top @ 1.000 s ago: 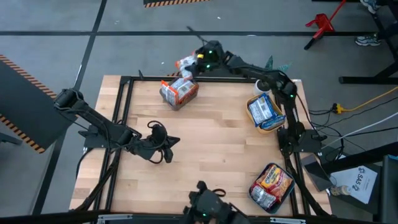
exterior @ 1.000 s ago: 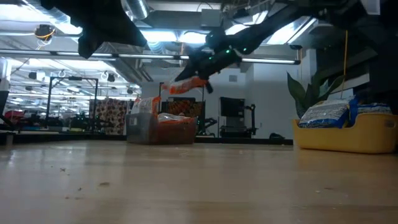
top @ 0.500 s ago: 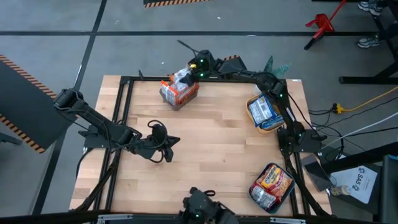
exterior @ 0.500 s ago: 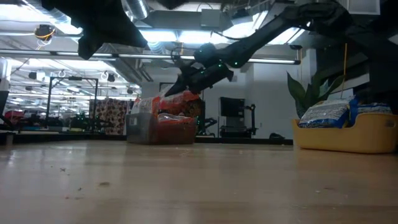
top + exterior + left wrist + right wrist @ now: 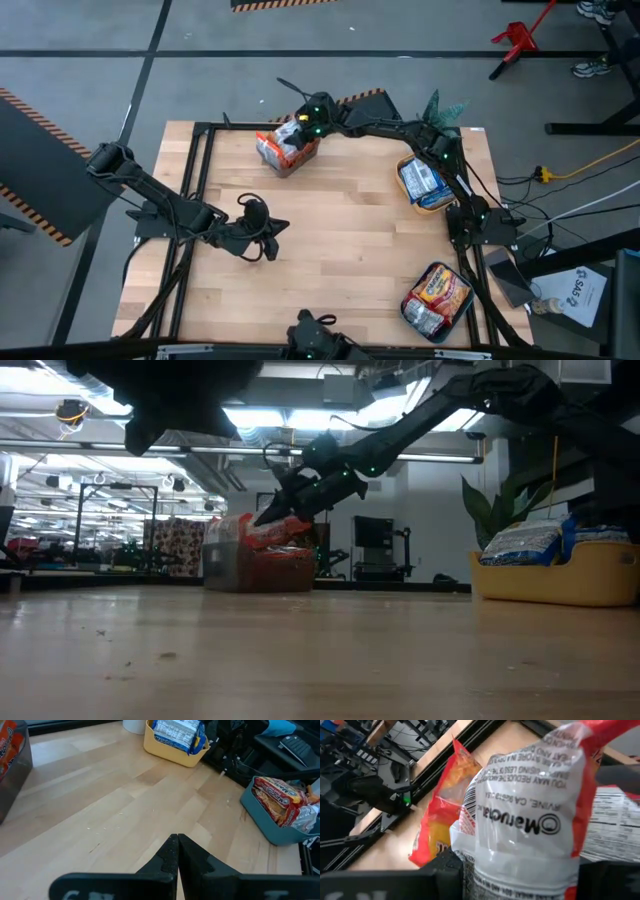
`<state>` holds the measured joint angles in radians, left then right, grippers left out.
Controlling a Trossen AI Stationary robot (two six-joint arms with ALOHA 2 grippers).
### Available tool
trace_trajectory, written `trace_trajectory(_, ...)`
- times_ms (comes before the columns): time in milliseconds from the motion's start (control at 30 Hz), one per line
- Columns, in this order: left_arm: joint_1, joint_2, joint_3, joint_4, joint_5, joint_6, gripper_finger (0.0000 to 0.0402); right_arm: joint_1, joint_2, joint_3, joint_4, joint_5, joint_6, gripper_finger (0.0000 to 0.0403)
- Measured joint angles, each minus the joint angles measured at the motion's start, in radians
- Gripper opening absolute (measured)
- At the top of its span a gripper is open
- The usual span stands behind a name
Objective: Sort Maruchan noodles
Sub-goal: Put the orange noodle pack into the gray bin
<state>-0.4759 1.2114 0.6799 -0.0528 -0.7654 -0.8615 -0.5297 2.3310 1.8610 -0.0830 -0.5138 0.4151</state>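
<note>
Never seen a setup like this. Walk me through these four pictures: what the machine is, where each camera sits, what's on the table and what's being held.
It is a robot with two dark arms at a wooden table, each ending in a two-finger pincer. One camera looks straight down, one sits at table-top height, and one rides on each wrist. On the table stand a grey bin of orange noodle packets, a yellow bin of blue-white ones, and a teal bin of red-orange ones. The right pincer reaches over the grey bin, gripping a red-and-white Maruchan packet. The left pincer waits shut above the table's left half.
</note>
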Motion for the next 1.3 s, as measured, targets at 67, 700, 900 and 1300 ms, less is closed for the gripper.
trace_trajectory(67, 0.0, 0.0, 0.0, 0.0, 0.0, 0.0, 0.0, 0.0, 0.0, 0.0, 0.008, 0.016, -0.033, 0.0129)
trace_trajectory(700, 0.0, 0.0, 0.0, -0.007, 0.0, 0.0, 0.0, -0.017, -0.003, 0.095, -0.135, 0.262, -0.143, 0.0263)
trace_trajectory(900, 0.0, 0.0, 0.0, -0.008, 0.004, 0.0, 0.0, -0.029, -0.003, 0.196, -0.225, 0.313, -0.208, 0.0264)
trace_trajectory(1300, 0.0, 0.0, 0.0, -0.026, -0.003, 0.0, 0.0, -0.027, -0.003, 0.226, -0.305, 0.433, -0.233, 0.0235)
